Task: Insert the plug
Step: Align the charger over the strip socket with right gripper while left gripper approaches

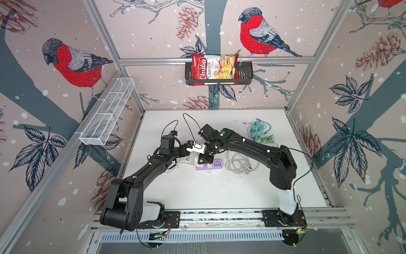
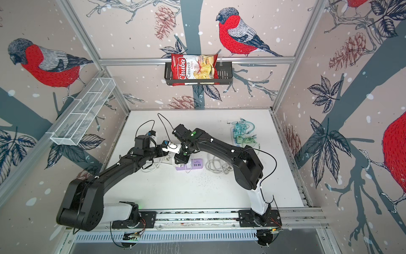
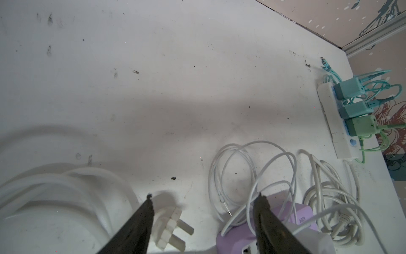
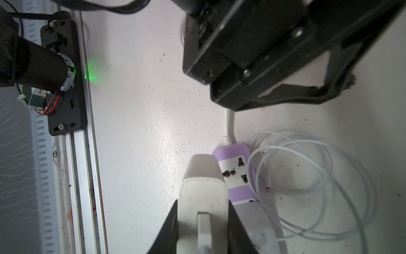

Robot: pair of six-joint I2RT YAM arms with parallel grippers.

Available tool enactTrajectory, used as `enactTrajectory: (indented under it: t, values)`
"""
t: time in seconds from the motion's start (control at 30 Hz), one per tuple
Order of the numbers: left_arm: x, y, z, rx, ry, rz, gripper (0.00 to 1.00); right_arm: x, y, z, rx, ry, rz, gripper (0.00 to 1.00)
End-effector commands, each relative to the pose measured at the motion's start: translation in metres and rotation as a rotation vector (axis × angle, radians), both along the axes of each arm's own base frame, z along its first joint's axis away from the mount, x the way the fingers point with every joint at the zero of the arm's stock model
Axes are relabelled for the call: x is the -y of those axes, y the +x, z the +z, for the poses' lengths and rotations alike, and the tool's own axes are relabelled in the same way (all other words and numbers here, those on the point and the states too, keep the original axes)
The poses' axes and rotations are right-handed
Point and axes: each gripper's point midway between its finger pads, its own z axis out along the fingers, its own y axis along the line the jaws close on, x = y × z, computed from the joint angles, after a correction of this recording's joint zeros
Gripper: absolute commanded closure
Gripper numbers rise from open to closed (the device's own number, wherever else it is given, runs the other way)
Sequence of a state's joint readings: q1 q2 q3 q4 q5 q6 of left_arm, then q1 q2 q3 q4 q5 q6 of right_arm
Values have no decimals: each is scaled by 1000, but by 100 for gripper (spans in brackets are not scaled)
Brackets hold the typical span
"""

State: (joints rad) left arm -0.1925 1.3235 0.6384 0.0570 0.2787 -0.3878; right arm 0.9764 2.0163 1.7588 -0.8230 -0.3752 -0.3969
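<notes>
In the right wrist view my right gripper (image 4: 203, 205) is shut on a white plug (image 4: 202, 187), one finger on each side of its body. The plug hangs just beside and above the purple power strip (image 4: 238, 151). The strip's white socket face (image 4: 236, 170) shows open holes. In both top views the purple power strip (image 1: 214, 165) (image 2: 194, 163) lies mid-table under the two wrists. My left gripper (image 3: 205, 196) is open over the table with nothing between its fingers. Below it lie a white three-pin plug (image 3: 173, 228) and one end of the strip (image 3: 232, 237).
Coiled white cables (image 1: 239, 163) (image 3: 252, 176) lie right of the strip. A white strip with teal and green chargers (image 1: 260, 132) (image 3: 336, 123) sits at the back right. A chips bag (image 1: 214, 67) fills a black wall basket. A wire basket (image 1: 107, 114) hangs on the left wall.
</notes>
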Motion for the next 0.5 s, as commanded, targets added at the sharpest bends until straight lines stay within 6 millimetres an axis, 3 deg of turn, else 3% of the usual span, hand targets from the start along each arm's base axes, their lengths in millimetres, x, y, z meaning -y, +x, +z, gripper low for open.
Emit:
enactTrajectory:
  t: [0.0,0.47]
  values:
    - [-4,0,2,7,8,20,29,-2,-3,-7,-19,0,23,90]
    - [-9,-12,2,25,-7,46,30,5,30,-40,-32,-96,-11,90]
